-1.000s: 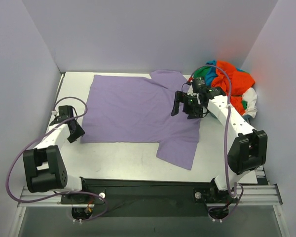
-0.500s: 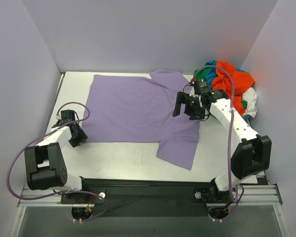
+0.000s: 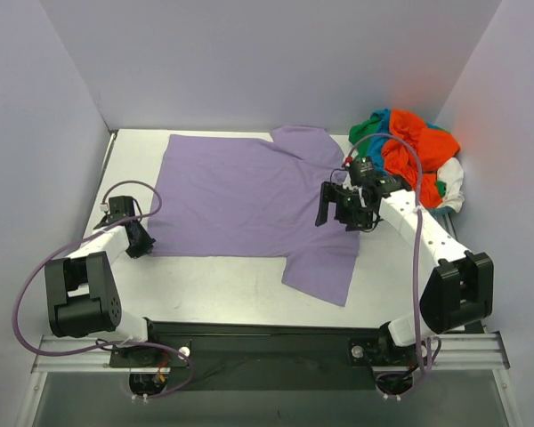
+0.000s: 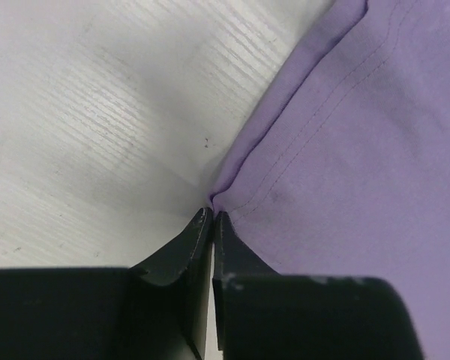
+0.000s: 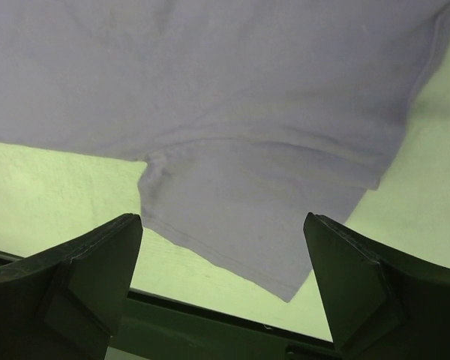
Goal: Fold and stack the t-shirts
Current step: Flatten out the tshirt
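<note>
Now, left gripper (image 4: pixel 212 216): jaws pressed together at the hem corner of the lavender t-shirt (image 4: pixel 360 165); only a sliver of cloth appears caught at the very tips.
Right gripper (image 3: pixel 341 212): jaws spread wide and holding nothing, hanging above the shirt. The near sleeve (image 5: pixel 262 217) lies below and between them, touching neither.
Where the shirt lies: flat on the table (image 3: pixel 222 285), spreading away from the left jaws' tips. The other t-shirts (image 3: pixel 414 156) are heaped behind the right jaws, well apart from the left ones.
Risk, left: so shallow a bite could slip out on lifting and let the corner drop.
Risk, right: closing with one finger off the sleeve edge would bunch the cloth, and raising one side alone would skew the fold.
Cloth: thin, matte and soft, with a double-stitched hem and faint creases at the armpit. It will likely drape and drag.
Table: white, hard, faintly grained.
</note>
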{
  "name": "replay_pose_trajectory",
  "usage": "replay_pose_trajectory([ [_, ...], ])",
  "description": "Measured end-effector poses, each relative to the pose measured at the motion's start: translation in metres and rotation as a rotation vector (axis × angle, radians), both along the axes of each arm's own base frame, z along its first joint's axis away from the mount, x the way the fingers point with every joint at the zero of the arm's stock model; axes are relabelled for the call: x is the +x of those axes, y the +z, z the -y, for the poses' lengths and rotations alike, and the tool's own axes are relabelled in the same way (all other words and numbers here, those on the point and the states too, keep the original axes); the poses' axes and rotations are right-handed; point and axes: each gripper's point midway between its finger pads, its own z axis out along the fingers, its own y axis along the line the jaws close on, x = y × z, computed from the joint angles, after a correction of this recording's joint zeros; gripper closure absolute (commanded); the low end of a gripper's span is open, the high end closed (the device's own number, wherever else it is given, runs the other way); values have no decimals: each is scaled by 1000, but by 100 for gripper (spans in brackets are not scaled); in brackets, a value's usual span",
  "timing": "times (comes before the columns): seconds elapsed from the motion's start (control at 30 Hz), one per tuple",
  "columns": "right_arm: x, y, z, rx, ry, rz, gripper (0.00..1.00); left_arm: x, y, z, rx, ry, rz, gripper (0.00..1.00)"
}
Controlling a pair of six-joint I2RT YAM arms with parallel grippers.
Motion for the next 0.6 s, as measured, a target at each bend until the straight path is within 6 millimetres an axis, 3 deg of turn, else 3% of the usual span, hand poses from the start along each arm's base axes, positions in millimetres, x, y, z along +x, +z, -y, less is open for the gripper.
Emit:
replay_pose_trajectory([
  [0.1, -21, -12, 6, -20, 1, -26, 8, 1, 0, 1, -8, -4, 6, 100],
  [0.23, -50, -27, 14, -44, 0, -55, 14, 2, 0, 3, -13, -11, 7, 100],
  [0.43, -107, -58, 19, -68, 1, -134, 35, 1, 0, 2, -24, -24, 7, 100],
  [0.6, -147, -84, 25, -93, -25, -220, 44, 1, 1, 4, -37, -32, 8, 100],
])
